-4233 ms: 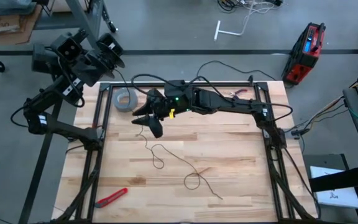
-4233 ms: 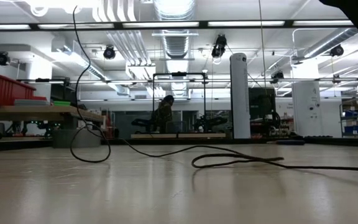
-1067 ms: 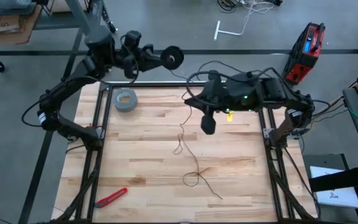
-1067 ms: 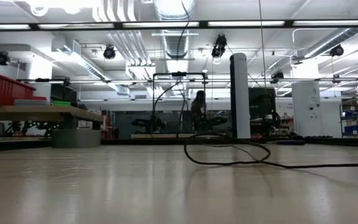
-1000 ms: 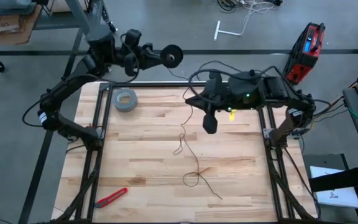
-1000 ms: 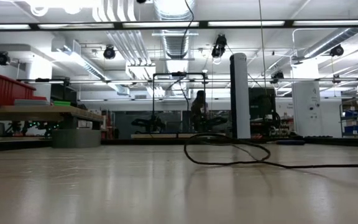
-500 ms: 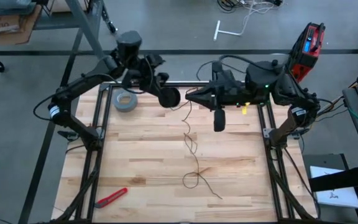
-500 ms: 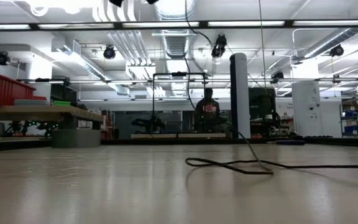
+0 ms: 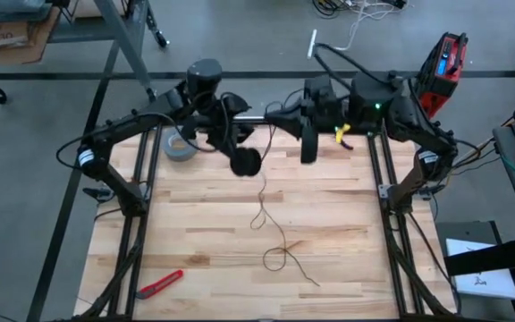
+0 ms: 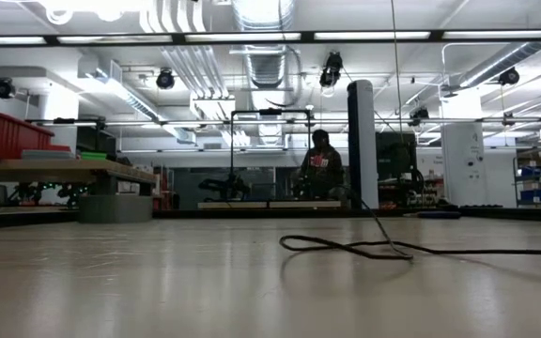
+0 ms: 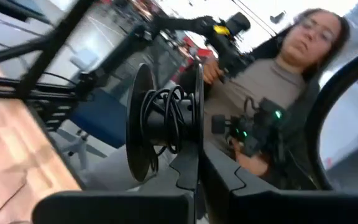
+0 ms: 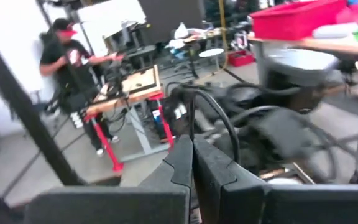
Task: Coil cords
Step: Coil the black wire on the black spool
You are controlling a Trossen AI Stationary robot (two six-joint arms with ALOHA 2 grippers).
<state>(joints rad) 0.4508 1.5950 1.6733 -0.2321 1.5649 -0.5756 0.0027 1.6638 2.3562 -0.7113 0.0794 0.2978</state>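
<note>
Hanging from the reel (image 9: 246, 162) above table (image 9: 195, 224) centre, toward 12 o'clock, cord (image 9: 262, 213) drops & loops on the wood toward 5 o'clock. Left gripper (image 9: 236, 150) clamped on reel. Right gripper (image 9: 272, 122), at reel's 1 o'clock, pinched shut on cord. Tape roll (image 9: 179, 148) at 9 o'clock of reel.

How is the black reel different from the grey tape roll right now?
The reel is black; the tape roll is grey. The reel is held up by the left gripper; the tape roll lies flat on the table. The reel carries wound cord; the tape roll none. Both are round.
</note>
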